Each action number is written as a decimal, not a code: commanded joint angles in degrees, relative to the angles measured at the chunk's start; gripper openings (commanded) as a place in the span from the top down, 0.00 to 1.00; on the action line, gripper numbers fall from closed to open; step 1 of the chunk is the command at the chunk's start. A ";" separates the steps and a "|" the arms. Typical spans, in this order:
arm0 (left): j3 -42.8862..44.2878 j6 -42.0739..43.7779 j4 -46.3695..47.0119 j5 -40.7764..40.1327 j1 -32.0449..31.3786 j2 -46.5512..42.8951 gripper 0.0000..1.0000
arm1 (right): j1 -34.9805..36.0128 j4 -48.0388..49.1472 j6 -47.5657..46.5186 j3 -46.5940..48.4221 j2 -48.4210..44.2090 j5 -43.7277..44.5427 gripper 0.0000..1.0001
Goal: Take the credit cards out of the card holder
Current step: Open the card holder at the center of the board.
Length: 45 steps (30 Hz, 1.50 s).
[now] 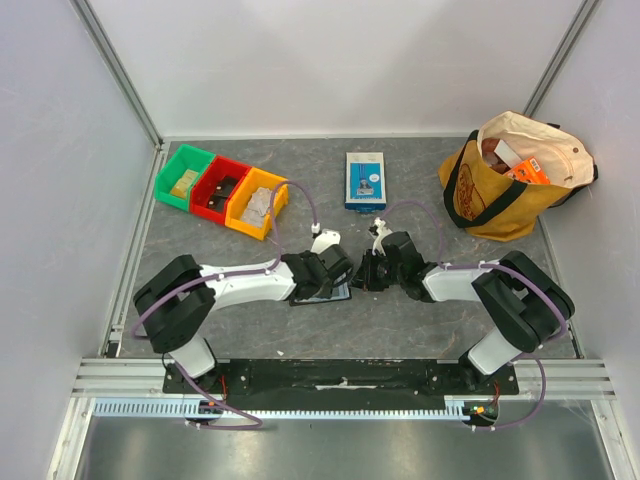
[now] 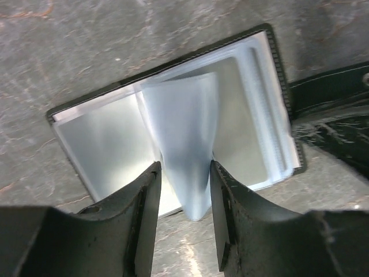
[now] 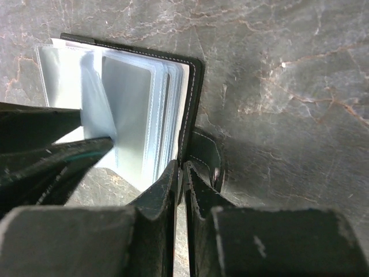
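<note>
Grey table [image 1: 420, 330], right tool [image 3: 183, 167] clamping card holder [image 3: 138, 98], left tool [image 2: 184, 167] astride sleeve [image 2: 184, 115]

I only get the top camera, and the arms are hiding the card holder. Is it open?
Observer: Yes. The left wrist view shows the card holder lying open on the table, see-through pockets facing up.
Operator: What's the left gripper doing?
Observer: The left gripper has one finger on each side of a raised clear sleeve, with its jaws apart.
Operator: And the right one?
Observer: The right gripper is shut on the card holder's black cover edge.
</note>
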 commanded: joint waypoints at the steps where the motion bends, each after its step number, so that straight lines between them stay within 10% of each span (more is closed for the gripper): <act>1: -2.99 -2.45 -2.38 -3.74 1.37 -4.58 0.53 | 0.18 -3.23 -1.53 -1.08 -0.87 1.50 0.86; 15: -7.75 -2.37 -6.42 -4.11 7.35 -19.61 0.28 | 0.18 -3.93 -2.15 -0.81 -1.66 1.59 0.86; 45: 5.53 -0.17 -0.97 2.14 -0.30 5.26 0.24 | 0.18 -4.02 -2.76 -0.90 -1.57 1.50 0.86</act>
